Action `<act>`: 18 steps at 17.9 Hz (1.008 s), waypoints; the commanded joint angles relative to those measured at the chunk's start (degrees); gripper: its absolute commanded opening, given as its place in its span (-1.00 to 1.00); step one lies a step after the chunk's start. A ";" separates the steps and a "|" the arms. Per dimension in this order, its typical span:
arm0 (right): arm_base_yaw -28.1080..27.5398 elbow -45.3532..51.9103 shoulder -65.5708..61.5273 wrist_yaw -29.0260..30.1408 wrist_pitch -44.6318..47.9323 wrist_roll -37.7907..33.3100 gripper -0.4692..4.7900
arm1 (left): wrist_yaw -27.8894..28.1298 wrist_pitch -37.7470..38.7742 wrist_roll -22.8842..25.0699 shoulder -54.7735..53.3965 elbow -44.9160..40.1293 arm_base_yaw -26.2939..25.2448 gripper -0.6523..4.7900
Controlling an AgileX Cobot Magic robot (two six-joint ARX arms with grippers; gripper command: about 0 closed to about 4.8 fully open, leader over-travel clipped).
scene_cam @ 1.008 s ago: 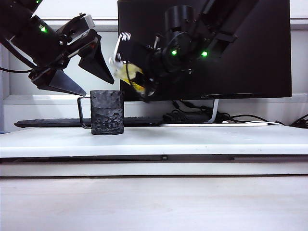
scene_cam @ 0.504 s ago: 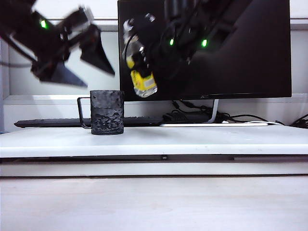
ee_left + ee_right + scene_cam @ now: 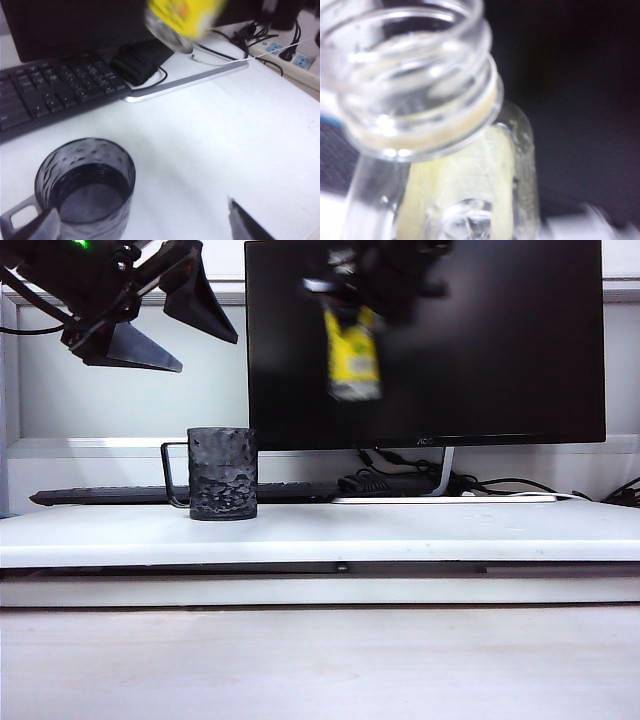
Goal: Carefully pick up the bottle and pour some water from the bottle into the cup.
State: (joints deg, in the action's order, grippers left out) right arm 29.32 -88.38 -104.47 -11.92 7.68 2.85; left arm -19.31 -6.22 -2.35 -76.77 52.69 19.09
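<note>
Black fingers, left: my left gripper (image 3: 165, 325) hangs high at the upper left of the exterior view, above and left of the cup, its two wedge-shaped fingers (image 3: 200, 305) spread wide with nothing between them.
Left finger tips: in the left wrist view two dark tips (image 3: 247, 225) frame the lower edge, the cup beside one of them.
Right fingers: my right gripper (image 3: 360, 285) is a dark blur in front of the monitor, clamped on the top of the bottle; the fingers themselves are too smeared to make out.
Bottle: the bottle (image 3: 352, 355) hangs upright below that grip, well above the table and to the right of the cup, its yellow label facing outward.
Bottle close up: in the right wrist view the bottle (image 3: 420, 100) shows a clear ribbed neck, open with no cap, and pale yellow label through the plastic.
Water: I cannot tell its level; the pictures are too blurred.
Cup: the cup (image 3: 222, 472) stands upright on the table, dark and dimpled, its flat plastic handle on the left; from the left wrist view the cup (image 3: 85, 187) looks translucent grey.
Table: white, smooth surface (image 3: 420, 530).
Behind: black monitor (image 3: 500, 340) and a black keyboard (image 3: 50, 95) against the wall.
</note>
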 commanded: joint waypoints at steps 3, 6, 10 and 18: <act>-4.52 -0.15 3.21 -4.90 -13.05 0.02 -0.46 | -3.72 0.17 0.63 1.70 0.07 0.61 1.00; -6.21 2.43 3.67 -4.92 -17.94 -1.51 -0.46 | -3.67 0.04 0.39 3.65 0.07 0.61 1.00; -6.23 9.18 3.93 -4.46 -17.73 -8.28 -0.47 | -3.89 1.05 0.24 3.91 0.07 1.44 1.00; -6.08 23.87 4.00 -1.97 -8.39 -19.17 -0.47 | -2.45 1.07 0.87 3.78 0.04 5.88 1.00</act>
State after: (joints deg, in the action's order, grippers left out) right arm 23.00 -66.26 -99.68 -15.42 4.27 -14.17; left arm -21.87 -4.89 -1.74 -73.17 52.66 24.86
